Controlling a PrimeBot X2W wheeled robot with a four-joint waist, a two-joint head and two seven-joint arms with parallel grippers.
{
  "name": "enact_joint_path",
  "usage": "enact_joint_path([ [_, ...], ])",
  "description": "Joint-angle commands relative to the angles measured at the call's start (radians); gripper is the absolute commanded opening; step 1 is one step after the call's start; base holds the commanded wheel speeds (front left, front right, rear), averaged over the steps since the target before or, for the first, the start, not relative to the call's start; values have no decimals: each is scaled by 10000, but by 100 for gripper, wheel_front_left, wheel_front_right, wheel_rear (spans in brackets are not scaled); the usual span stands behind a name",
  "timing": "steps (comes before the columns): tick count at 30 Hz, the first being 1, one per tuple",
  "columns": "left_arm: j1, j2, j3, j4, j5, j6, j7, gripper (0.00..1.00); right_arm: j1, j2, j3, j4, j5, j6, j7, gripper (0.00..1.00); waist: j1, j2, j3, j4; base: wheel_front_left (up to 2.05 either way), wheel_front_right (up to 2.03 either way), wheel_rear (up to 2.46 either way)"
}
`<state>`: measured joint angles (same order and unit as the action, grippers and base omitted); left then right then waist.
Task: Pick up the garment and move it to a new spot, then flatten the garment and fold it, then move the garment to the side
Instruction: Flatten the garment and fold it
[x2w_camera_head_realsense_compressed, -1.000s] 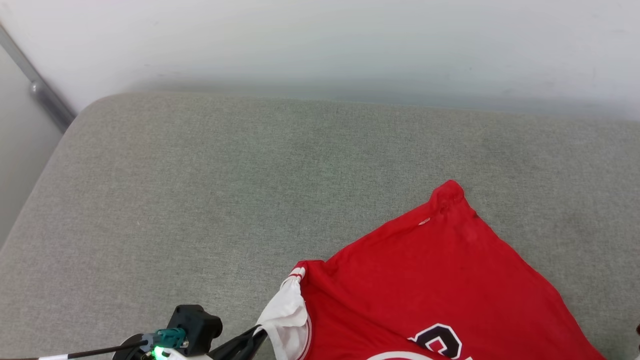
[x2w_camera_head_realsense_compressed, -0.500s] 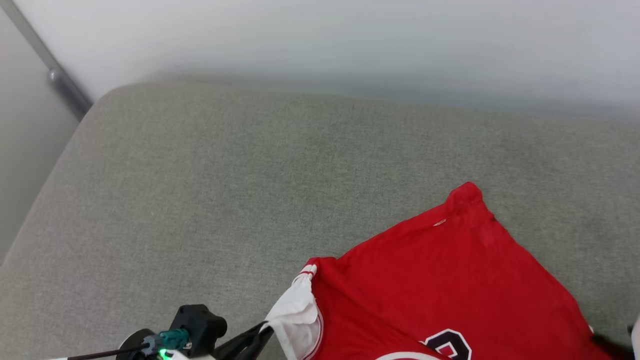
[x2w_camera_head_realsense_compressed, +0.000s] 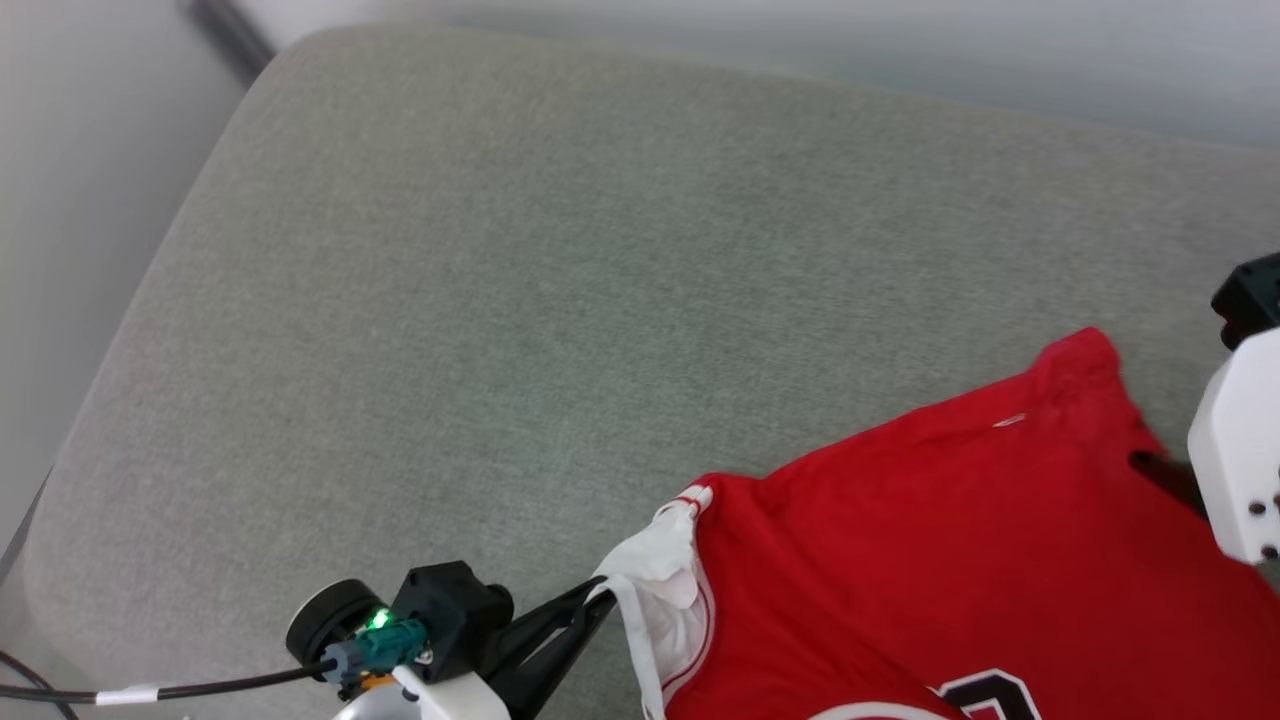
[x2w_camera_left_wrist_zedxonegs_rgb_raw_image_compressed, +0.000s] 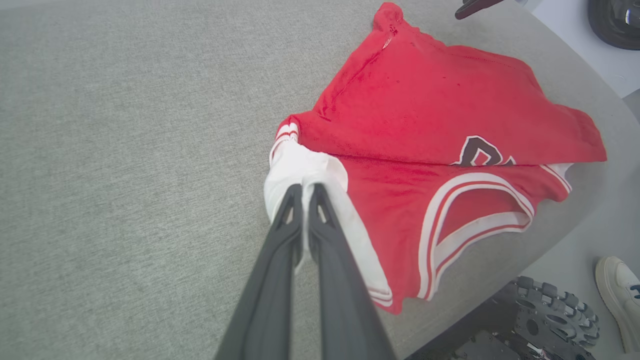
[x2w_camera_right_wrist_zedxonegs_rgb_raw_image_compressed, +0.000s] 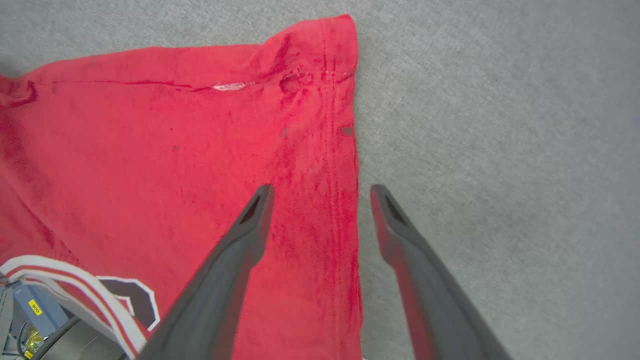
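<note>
Right wrist view first: spread wide at the right gripper (x2w_camera_right_wrist_zedxonegs_rgb_raw_image_compressed: 321, 190), gripping nothing, poised astride the right hem edge of the garment (x2w_camera_right_wrist_zedxonegs_rgb_raw_image_compressed: 175, 150), one finger (x2w_camera_right_wrist_zedxonegs_rgb_raw_image_compressed: 240, 240) over red cloth, the other over bare grey cushion (x2w_camera_right_wrist_zedxonegs_rgb_raw_image_compressed: 500, 125). Shut a moment ago, now open near the far right corner (x2w_camera_right_wrist_zedxonegs_rgb_raw_image_compressed: 340, 30), which is peaked. Probably means a grasp on that side next.

Clenched tight on the white sleeve (x2w_camera_left_wrist_zedxonegs_rgb_raw_image_compressed: 300, 170) at the left gripper (x2w_camera_left_wrist_zedxonegs_rgb_raw_image_compressed: 303, 187), near left of the garment. Lying near right on the cushion, body doubled over itself.

Added by the left wrist view: striped trim (x2w_camera_left_wrist_zedxonegs_rgb_raw_image_compressed: 475, 210), a fold across the print (x2w_camera_left_wrist_zedxonegs_rgb_raw_image_compressed: 480, 152), a pale shoe (x2w_camera_left_wrist_zedxonegs_rgb_raw_image_compressed: 617, 285) beyond the cushion's edge. Given by the head view instead: broad bare cushion far and left.
</note>
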<state>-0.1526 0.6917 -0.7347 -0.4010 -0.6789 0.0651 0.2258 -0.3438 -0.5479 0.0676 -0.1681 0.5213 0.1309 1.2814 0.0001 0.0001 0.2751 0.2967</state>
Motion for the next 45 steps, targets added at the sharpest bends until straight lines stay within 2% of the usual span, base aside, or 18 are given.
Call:
enact_joint_path([
  [1,-198,-132,-38,-57,85,-16,-41,0,-460,87,115,421,-160,-4,90,100,-1,-1,576,581,0,0,0],
  [9,-506,-614,-265,185,255,-202,-252,0,-1457,-53,697,2100,-728,-4,-112,100,-1,-1,1095,1193,0,0,0],
  [16,-614,-806,-375,429,208,-291,-348,0,-1114,2,1364,3181,-642,-4,-406,100,-1,-1,1181,1376,0,0,0],
  [17,-604,-823,-388,465,201,-290,-357,0,-1048,-32,1482,3316,-610,-4,-442,21,-1,-1,1175,1390,0,0,0],
  [18,-605,-839,-398,502,188,-300,-355,0,-1011,-70,1561,3431,-588,-4,-499,0,-1,-1,1158,1400,0,0,0],
  [25,-613,-613,-196,527,207,-178,-442,0,-1391,-488,1758,3767,-200,-4,-1443,0,-1,-1,460,1031,0,0,0],
  [33,-815,-35,422,98,293,178,-421,0,-1886,-664,1541,3411,431,-4,-2702,0,-1,-1,-704,82,0,0,0],
  [38,-1154,450,1065,-346,374,455,-372,0,-1885,-1016,1341,2869,825,-4,-3389,0,-1,-1,-1402,-649,0,0,0],
  [41,-1449,718,1418,-614,412,522,-303,0,-1978,-874,915,2434,1207,-4,-3649,0,-1,-1,-1784,-1091,0,0,0],
  [45,-1986,951,1972,-883,312,600,-281,0,-2064,-1074,465,1597,1141,-4,-3963,0,-1,-1,-2168,-1650,0,0,0],
])
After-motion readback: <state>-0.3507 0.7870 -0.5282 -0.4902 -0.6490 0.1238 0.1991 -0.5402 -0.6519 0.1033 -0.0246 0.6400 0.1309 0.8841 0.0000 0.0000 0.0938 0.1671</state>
